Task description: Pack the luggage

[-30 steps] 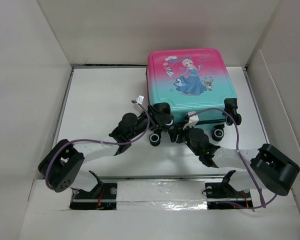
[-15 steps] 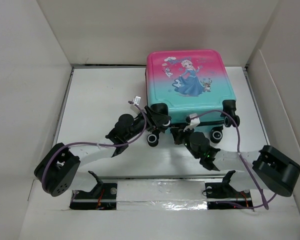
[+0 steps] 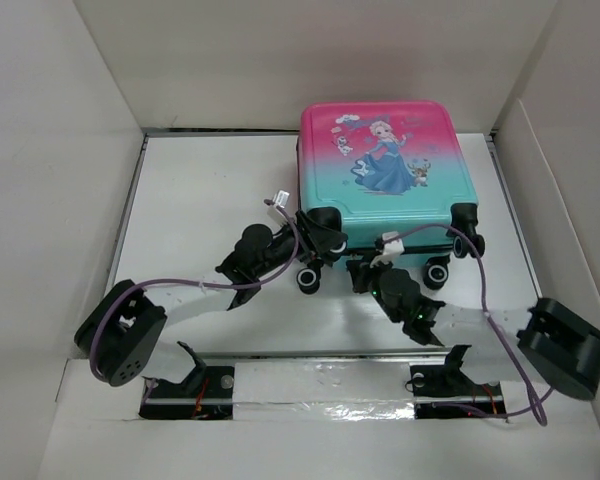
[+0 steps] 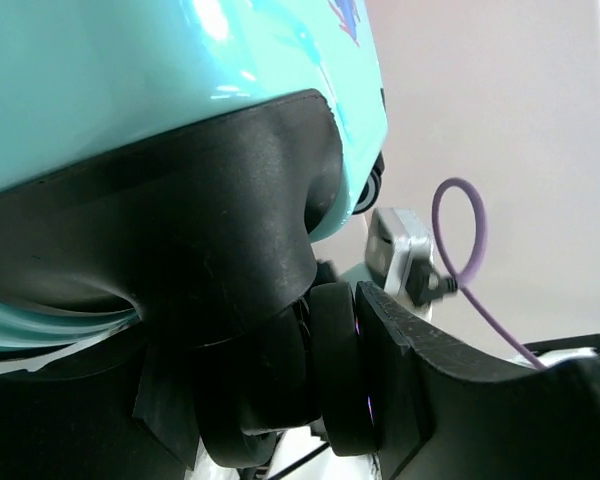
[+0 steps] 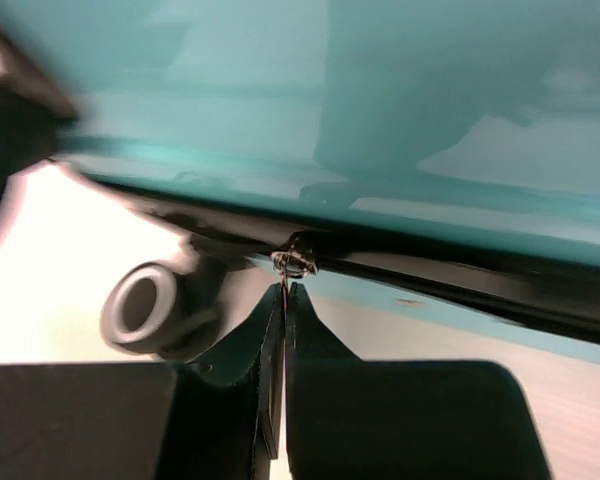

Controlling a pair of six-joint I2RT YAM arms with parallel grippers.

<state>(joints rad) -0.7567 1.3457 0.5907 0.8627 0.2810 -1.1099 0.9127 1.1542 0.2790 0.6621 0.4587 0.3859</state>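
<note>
- The luggage (image 3: 385, 165) lies flat and closed on the white table (image 3: 210, 200), towards the far right. Its printed pink-to-teal shell faces up, and its wheeled end points at the arm bases.
- It sits near the back wall (image 3: 280, 60) of the white enclosure.
- The left gripper (image 3: 318, 246) is at the case's near-left corner, under the black wheel housing (image 4: 220, 230).
- In the left wrist view a black caster wheel (image 4: 330, 385) presses against one finger (image 4: 420, 380). The other finger is lost in shadow at the lower left, so the hand seems to be clamped on that wheel with its jaws part-way apart, though only one contact is plain.
- The teal shell fills the top of that view, very close to the lens.
- A purple cable (image 4: 460, 240) loops beside a small white connector block (image 4: 400, 250) on the far side of the wheel.
- The right gripper (image 3: 364, 269) is left of the middle of the near edge, on the dark zip line between the two halves of the shell.
- In the right wrist view its fingers (image 5: 315, 340) are pressed together with no gap, pinching a thin zip pull (image 5: 294, 262) that hangs from the black zip track (image 5: 460, 275).
- A second wheel (image 5: 145, 305), grey and out of focus, shows just left of those fingertips.
- The two grippers are near each other along the wheeled end, without touching.
</note>
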